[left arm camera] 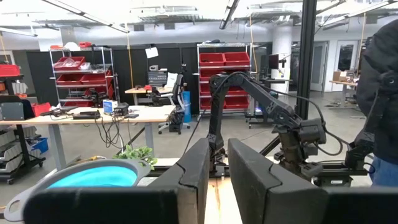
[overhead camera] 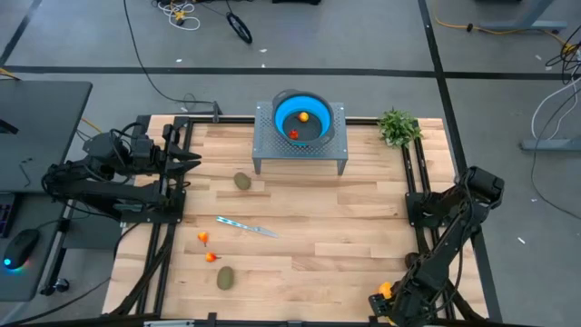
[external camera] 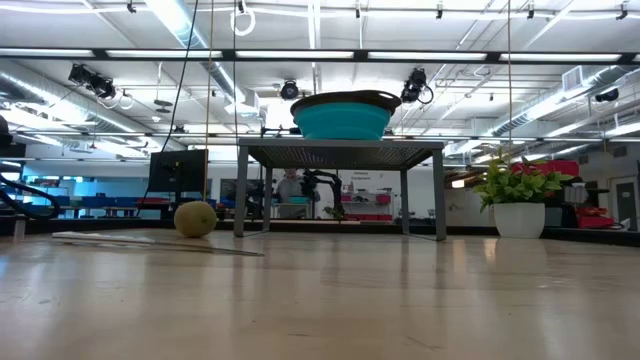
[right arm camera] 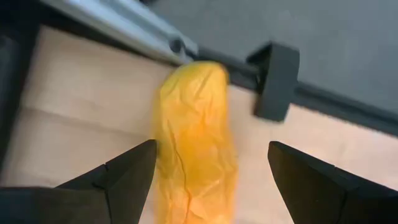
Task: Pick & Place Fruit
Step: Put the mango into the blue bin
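A long yellow-orange fruit [right arm camera: 196, 143] lies on the wooden table [overhead camera: 345, 227] at its near right corner [overhead camera: 386, 291], against the frame rail. My right gripper [right arm camera: 211, 149] hangs open over it, pointing steeply down, with one finger on each side of the fruit. Two brown-green kiwis [overhead camera: 242, 182] [overhead camera: 225, 277] and two tiny red-orange fruits [overhead camera: 203, 238] [overhead camera: 211, 257] rest on the table. Two more small fruits [overhead camera: 303, 116] [overhead camera: 293, 133] sit in the blue bowl [overhead camera: 302, 123]. My left gripper [overhead camera: 186, 162] waits slightly open at the far left, holding nothing.
The bowl stands on a perforated metal stand [overhead camera: 300, 150] at the far middle. A potted green plant [overhead camera: 398, 127] is at the far right. A slim silvery knife [overhead camera: 247, 227] lies left of centre. Dark frame rails [overhead camera: 413, 182] run along both table sides.
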Motion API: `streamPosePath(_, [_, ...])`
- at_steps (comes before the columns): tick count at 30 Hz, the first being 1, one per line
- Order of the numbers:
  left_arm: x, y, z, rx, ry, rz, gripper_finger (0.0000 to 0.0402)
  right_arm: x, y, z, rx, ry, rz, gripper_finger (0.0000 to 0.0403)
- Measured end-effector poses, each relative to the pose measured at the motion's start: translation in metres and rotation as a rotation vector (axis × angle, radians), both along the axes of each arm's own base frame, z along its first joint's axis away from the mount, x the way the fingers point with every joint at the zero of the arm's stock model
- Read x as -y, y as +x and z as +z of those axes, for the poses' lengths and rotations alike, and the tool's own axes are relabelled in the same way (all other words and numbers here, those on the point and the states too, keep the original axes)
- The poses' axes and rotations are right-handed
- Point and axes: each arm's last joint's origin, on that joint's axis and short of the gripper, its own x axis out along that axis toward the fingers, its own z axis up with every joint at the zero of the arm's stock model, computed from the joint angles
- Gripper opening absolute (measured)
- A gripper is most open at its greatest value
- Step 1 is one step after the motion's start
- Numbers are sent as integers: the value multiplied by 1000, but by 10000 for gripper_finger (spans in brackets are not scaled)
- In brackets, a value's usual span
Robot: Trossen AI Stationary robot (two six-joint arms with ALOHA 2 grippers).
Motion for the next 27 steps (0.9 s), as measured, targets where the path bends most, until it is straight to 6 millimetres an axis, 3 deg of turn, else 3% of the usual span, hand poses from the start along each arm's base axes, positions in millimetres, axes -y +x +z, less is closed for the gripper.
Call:
streamPosePath(19, [0, 0, 0, 0, 0, 0, 68, 0, 5, -8, 74, -64, -33, 318])
streamPosePath(27, [0, 0, 0, 0, 0, 0, 68, 0, 10, -20, 98, -129, -57, 318])
